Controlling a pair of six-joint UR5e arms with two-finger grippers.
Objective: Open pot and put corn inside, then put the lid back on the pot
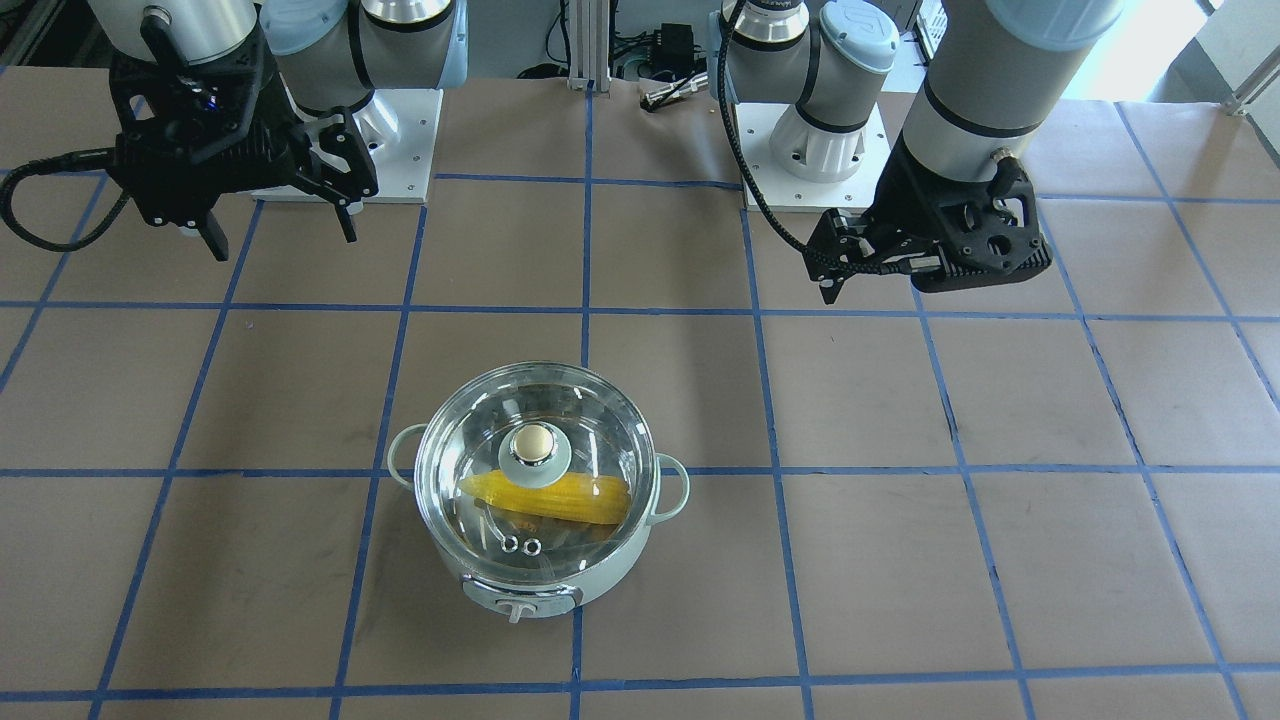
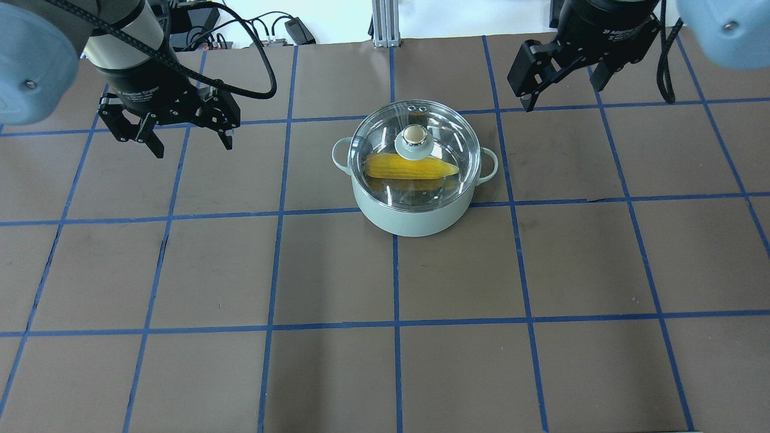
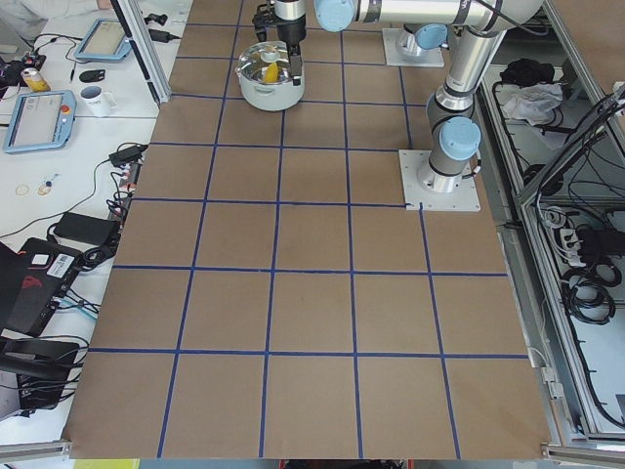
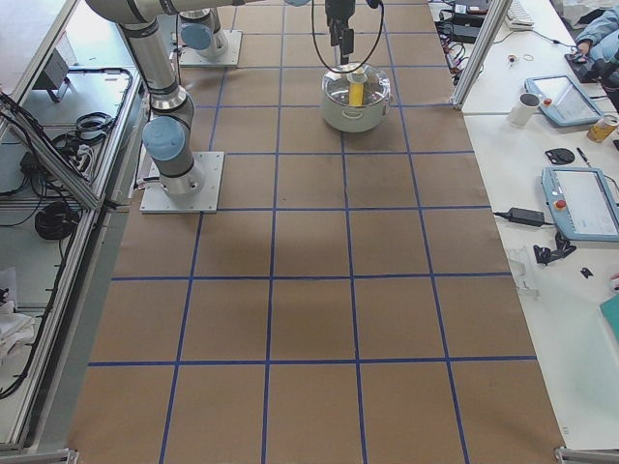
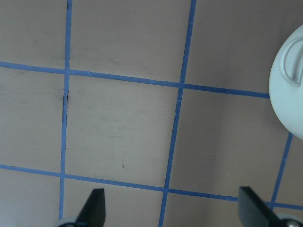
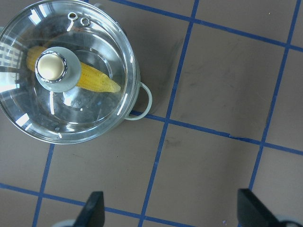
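The mint-green pot [image 2: 415, 219] stands mid-table with the glass lid [image 2: 412, 135] seated on it. The yellow corn [image 2: 409, 168] lies inside and shows through the glass. In the front view the pot [image 1: 600, 585], lid [image 1: 537, 450] and corn [image 1: 560, 497] show the same. My left gripper [image 2: 194, 147] hangs open and empty to the pot's left. It sees only the pot's edge [image 5: 289, 90]. My right gripper [image 2: 565, 93] hangs open and empty to the pot's right. It looks down on the lid [image 6: 52, 68] and corn [image 6: 94, 80].
Brown table paper with a blue tape grid surrounds the pot. The two arm bases [image 1: 350, 150] [image 1: 815, 150] stand at the robot's edge. A side bench with tablets and a mug [image 3: 93, 98] runs along the far side.
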